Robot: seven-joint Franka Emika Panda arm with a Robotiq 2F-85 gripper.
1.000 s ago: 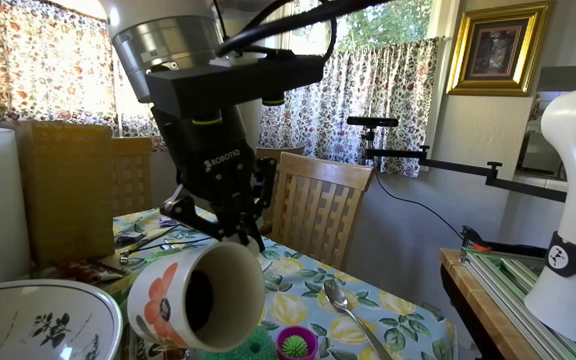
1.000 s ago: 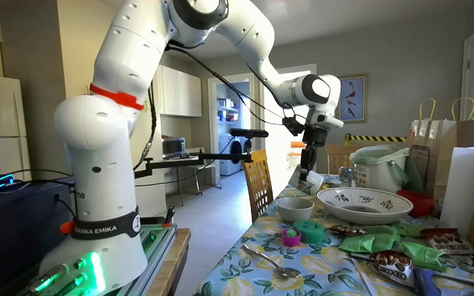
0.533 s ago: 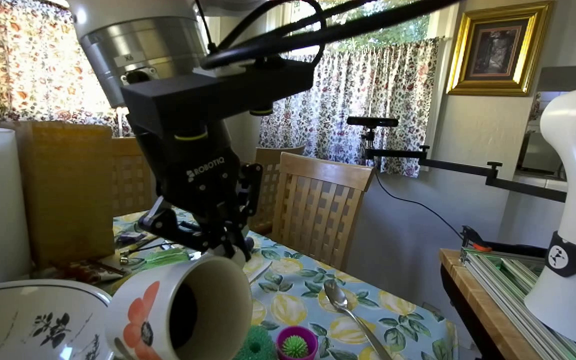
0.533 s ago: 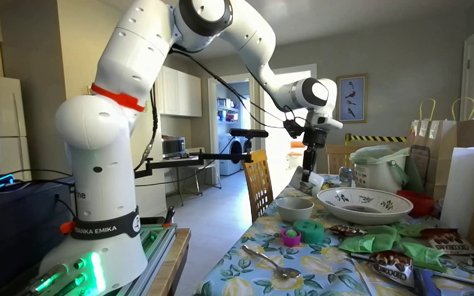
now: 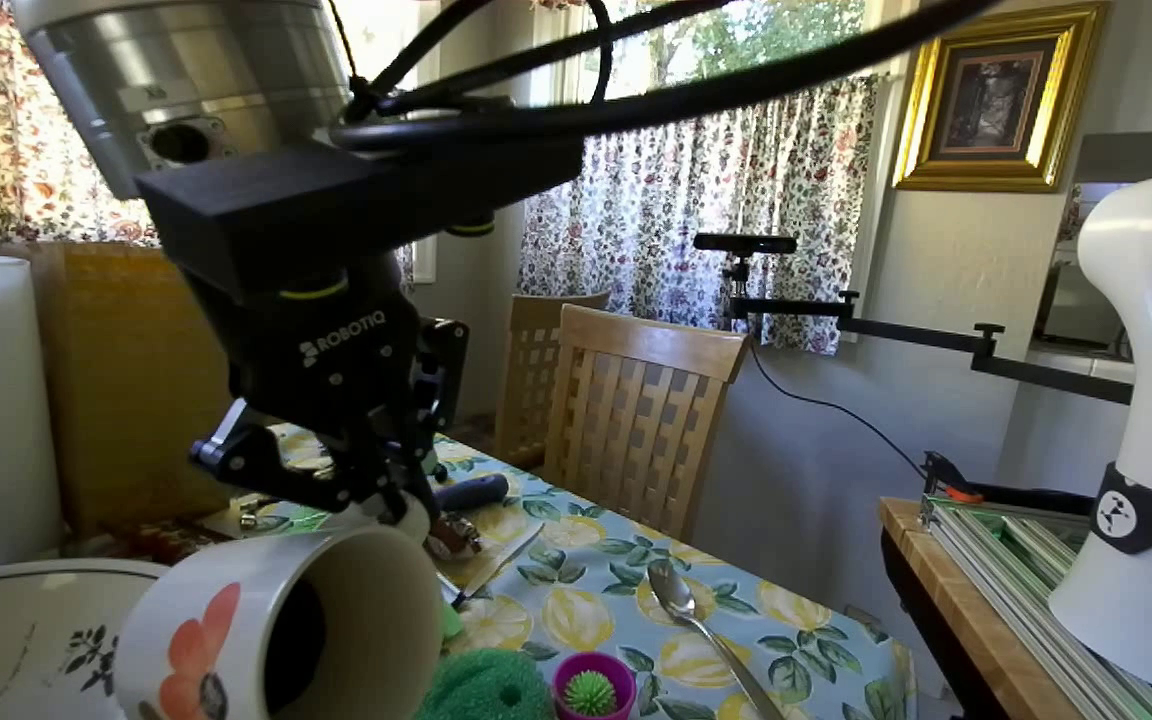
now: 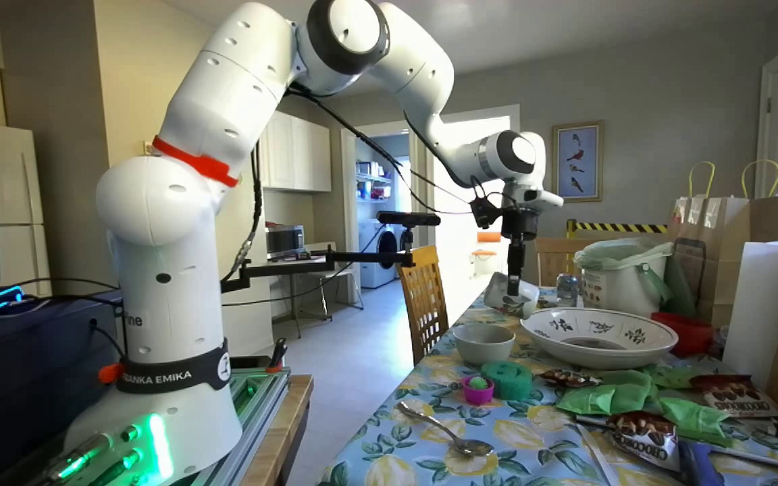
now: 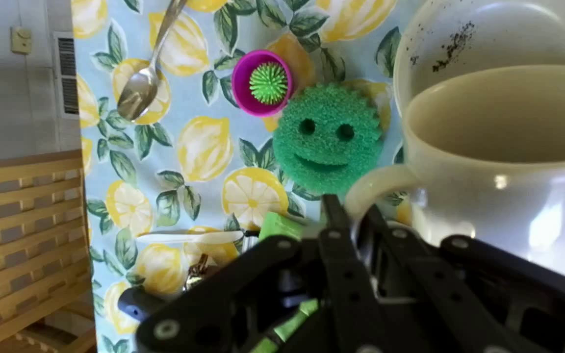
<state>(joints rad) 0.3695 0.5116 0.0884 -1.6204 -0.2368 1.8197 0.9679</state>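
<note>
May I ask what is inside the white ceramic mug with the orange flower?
In an exterior view, a dark patch shows deep inside the mug; its nature is unclear. In the wrist view, the mug's near wall covers the bottom.

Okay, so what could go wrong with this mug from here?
The mug is tilted, and anything inside could spill onto the tablecloth. The gripper pinches it only by the handle, so it could twist or slip. In both exterior views it appears close to the wide patterned bowl, so the two might knock together.
</note>
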